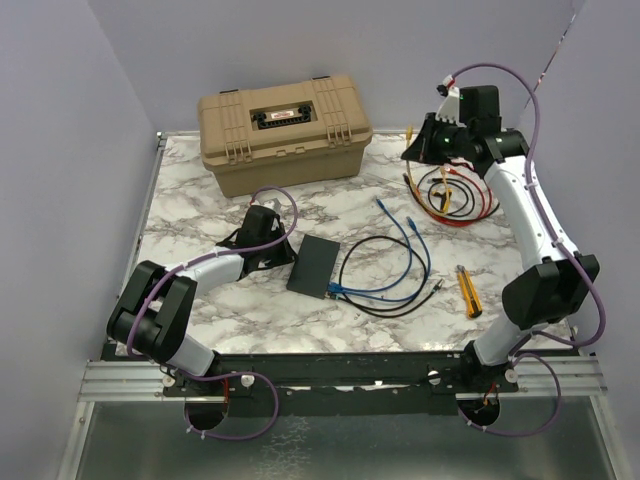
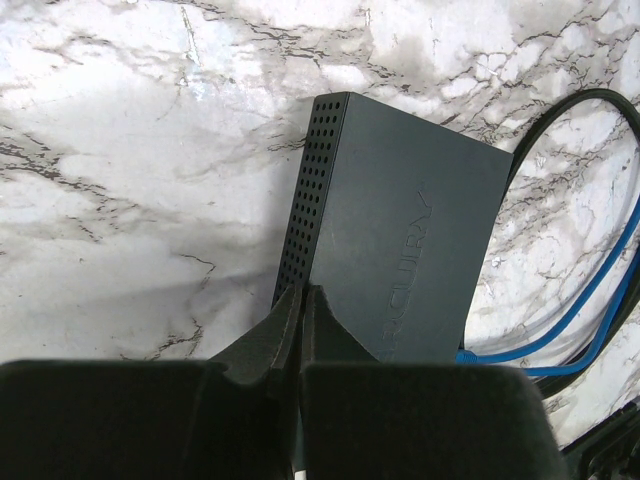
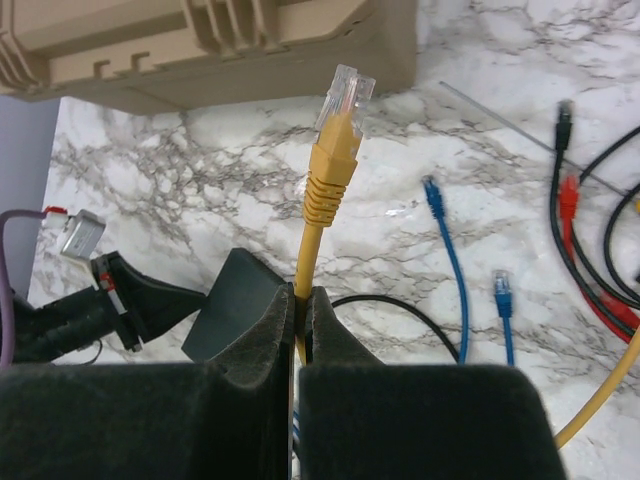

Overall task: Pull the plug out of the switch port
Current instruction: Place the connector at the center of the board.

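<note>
Right gripper [image 3: 301, 293] clamped on yellow cable [image 3: 305, 255], plug [image 3: 343, 95] standing free above fingertips: I judge pull done, release left. Left gripper [image 2: 303, 292] closed on nothing, tips at near long side of switch [image 2: 400, 230] lying ahead; maybe touching. Blue plug [image 2: 470, 355] at switch edge, right of tips.

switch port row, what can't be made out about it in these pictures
Left wrist view: the port edge of the thin matte-black rectangular switch faces away from the camera; only a sliver of the blue plug shows.
Top view: ports too small; which one holds the plug cannot be told.
Right wrist view: the right hand, shut on a yellow network cable, covers the port edge of the switch.
</note>
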`<act>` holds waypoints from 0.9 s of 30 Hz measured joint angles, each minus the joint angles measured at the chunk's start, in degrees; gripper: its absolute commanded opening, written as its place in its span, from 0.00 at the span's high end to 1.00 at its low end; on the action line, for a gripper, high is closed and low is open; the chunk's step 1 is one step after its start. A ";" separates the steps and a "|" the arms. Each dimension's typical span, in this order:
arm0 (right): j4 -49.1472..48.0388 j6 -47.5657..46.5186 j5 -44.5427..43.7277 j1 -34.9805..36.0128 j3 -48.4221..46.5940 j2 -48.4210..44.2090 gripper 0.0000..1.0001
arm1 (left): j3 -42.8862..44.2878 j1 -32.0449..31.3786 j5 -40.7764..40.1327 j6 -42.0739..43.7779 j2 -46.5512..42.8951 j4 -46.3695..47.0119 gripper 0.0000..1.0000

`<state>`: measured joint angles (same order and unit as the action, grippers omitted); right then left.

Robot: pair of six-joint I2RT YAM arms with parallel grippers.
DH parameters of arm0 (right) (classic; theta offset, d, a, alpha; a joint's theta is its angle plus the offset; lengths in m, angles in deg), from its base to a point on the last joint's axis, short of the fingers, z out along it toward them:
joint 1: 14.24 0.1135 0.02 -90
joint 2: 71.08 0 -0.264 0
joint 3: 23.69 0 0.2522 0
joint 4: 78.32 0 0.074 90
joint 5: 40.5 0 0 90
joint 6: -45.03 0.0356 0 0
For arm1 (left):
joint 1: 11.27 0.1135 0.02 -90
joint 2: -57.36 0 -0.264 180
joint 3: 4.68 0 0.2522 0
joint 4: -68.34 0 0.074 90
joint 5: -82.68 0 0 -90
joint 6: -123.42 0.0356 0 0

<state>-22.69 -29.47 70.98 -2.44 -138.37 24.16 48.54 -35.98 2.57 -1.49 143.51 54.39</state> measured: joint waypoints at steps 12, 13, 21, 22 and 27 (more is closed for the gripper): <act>2.95 -2.21 -3.93 -6.84 -9.75 3.04 1.00 | -0.20 0.00 0.02 0.02 -0.07 0.28 1.00; 3.04 -2.32 -4.15 -7.13 -10.49 3.72 1.00 | -0.22 0.00 0.02 0.02 -0.09 0.31 1.00; 4.72 -3.63 -6.93 -8.85 -16.57 12.48 1.00 | -0.26 0.00 0.02 0.04 -0.11 0.37 1.00; 4.90 -3.76 -7.28 -9.09 -17.31 13.73 1.00 | -0.24 0.00 0.04 0.07 -0.11 0.37 1.00; 5.92 -4.59 -8.76 -10.82 -21.73 19.32 1.00 | 0.61 0.07 0.20 0.22 0.59 -0.15 1.00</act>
<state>-16.76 -34.06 62.21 -13.26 -160.10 43.48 49.15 -35.92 2.77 -1.27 144.10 54.24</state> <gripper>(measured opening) 0.012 0.008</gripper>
